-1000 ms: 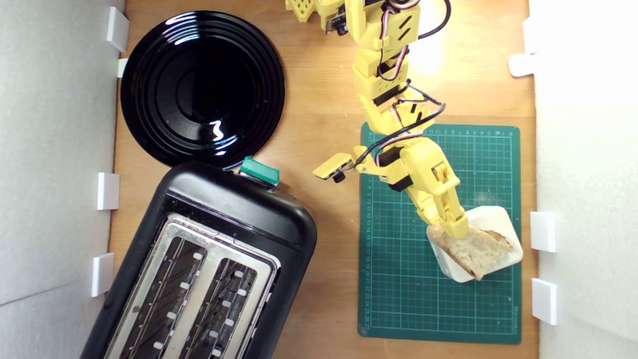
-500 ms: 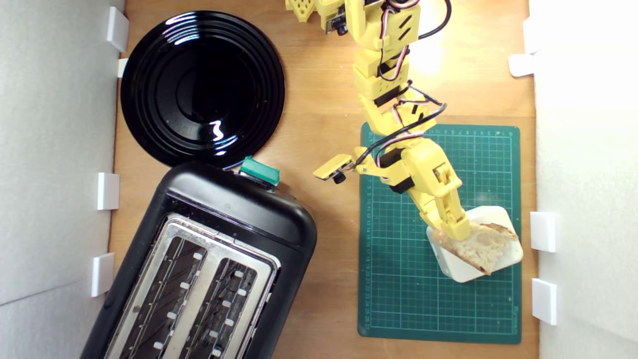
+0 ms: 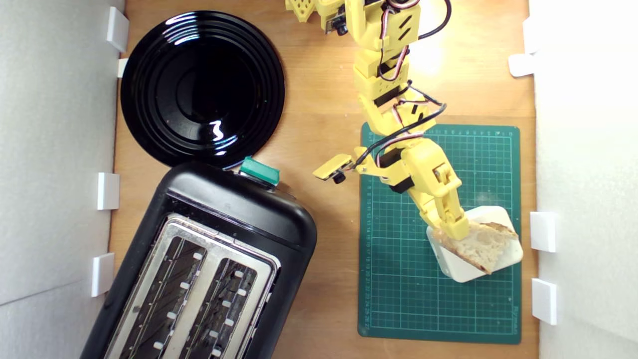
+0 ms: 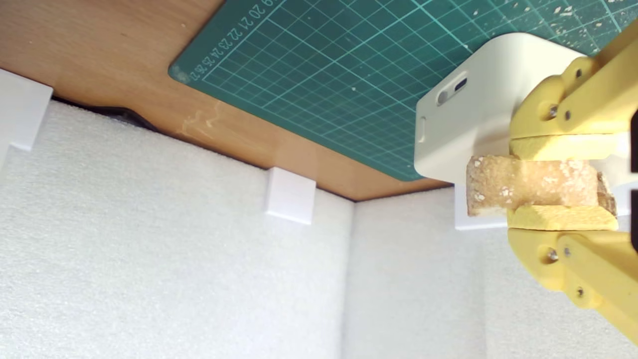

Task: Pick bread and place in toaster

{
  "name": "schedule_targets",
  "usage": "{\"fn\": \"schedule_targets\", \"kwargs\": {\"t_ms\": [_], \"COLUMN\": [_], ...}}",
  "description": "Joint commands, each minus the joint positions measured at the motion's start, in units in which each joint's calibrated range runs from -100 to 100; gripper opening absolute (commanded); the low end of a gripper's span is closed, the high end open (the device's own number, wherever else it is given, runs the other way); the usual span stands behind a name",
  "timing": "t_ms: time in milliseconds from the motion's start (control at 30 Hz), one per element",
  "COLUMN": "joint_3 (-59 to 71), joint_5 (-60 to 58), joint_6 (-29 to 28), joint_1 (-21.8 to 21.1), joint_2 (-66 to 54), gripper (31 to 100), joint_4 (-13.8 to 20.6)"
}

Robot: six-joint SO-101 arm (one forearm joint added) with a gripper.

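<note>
Wooden table (image 3: 319,114), foam walls (image 3: 55,149) on both sides with small white clips (image 3: 108,191) along the edges. Toaster (image 3: 204,269), black with silver top and two open slots, sits angled at about 7 o'clock in the exterior view; its teal lever knob (image 3: 259,170) is on the end nearest the plate. Round glossy black plate (image 3: 202,87) at 10 o'clock, its rim just touching or slightly overlapped by the toaster's end. Green cutting mat (image 3: 398,299) at 4 o'clock, well apart from the toaster. Yellow arm (image 3: 384,75) comes in from 12 o'clock and reaches down over the mat. White rounded block (image 3: 461,271) rests on the mat near its 3 o'clock edge. Bread (image 3: 481,244) is over the white block, crust edge toward 5 o'clock, with the tip poking past the block edge. Gripper (image 3: 451,227) is clamped on the bread's end nearest the arm. The wrist view confirms it: both yellow pads (image 4: 563,147) press flat on either face of the slice (image 4: 528,185), and the white block (image 4: 468,119) is right behind it. Cannot tell if the bread is lifted clear of the block or resting on it. The bread is far from the toaster, which lies toward 9 o'clock from it.
</note>
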Motion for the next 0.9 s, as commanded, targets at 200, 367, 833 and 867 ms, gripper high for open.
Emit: {"fn": "schedule_targets", "kwargs": {"t_ms": [200,367,833,867], "joint_3": [-1.68,-1.86,-2.13,-2.49], "joint_5": [4.04,14.7,37.48,39.19], "joint_6": [-0.32,-0.37,2.24,2.98], "joint_1": [1.92,1.68,1.92,1.84], "joint_2": [-10.43,-22.83,-53.53,-55.52], "gripper": [50.5,50.6,51.2,51.2], "joint_4": [0.27,0.27,1.09,1.18]}}
